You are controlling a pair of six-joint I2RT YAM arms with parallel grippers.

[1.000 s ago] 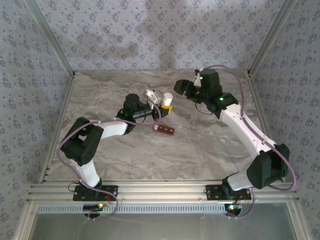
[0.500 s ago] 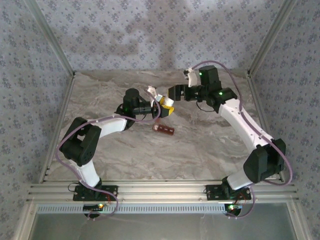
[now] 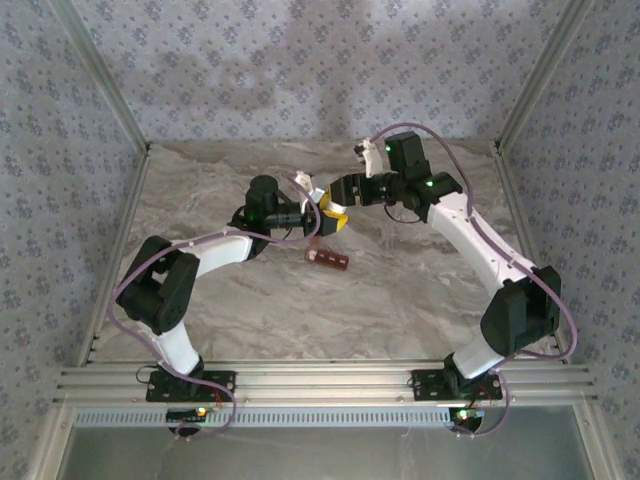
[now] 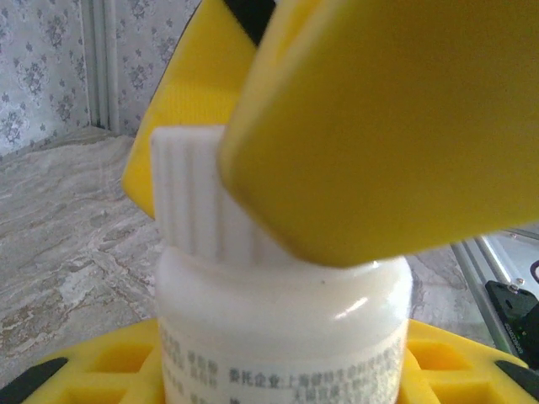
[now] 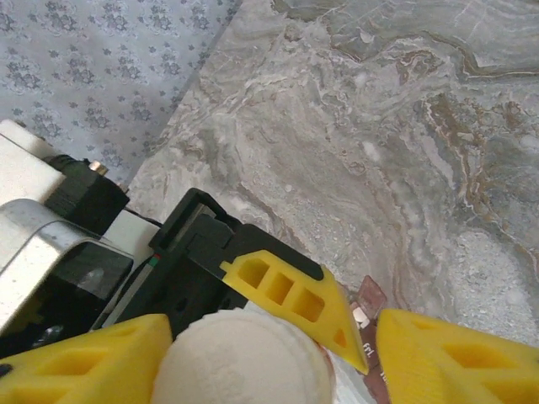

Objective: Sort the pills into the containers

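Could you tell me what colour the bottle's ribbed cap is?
The bottle cap is white; left wrist view.

White bottle [image 4: 286,320], red-brown containers [image 3: 328,259], grey marbled table [image 3: 400,290].

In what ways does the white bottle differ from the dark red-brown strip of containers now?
The white bottle is round and tall; the strip of containers is dark red-brown, low and long. The bottle is held in the left tool; the strip lies flat on the table, untouched. Both are small and near the table's middle.
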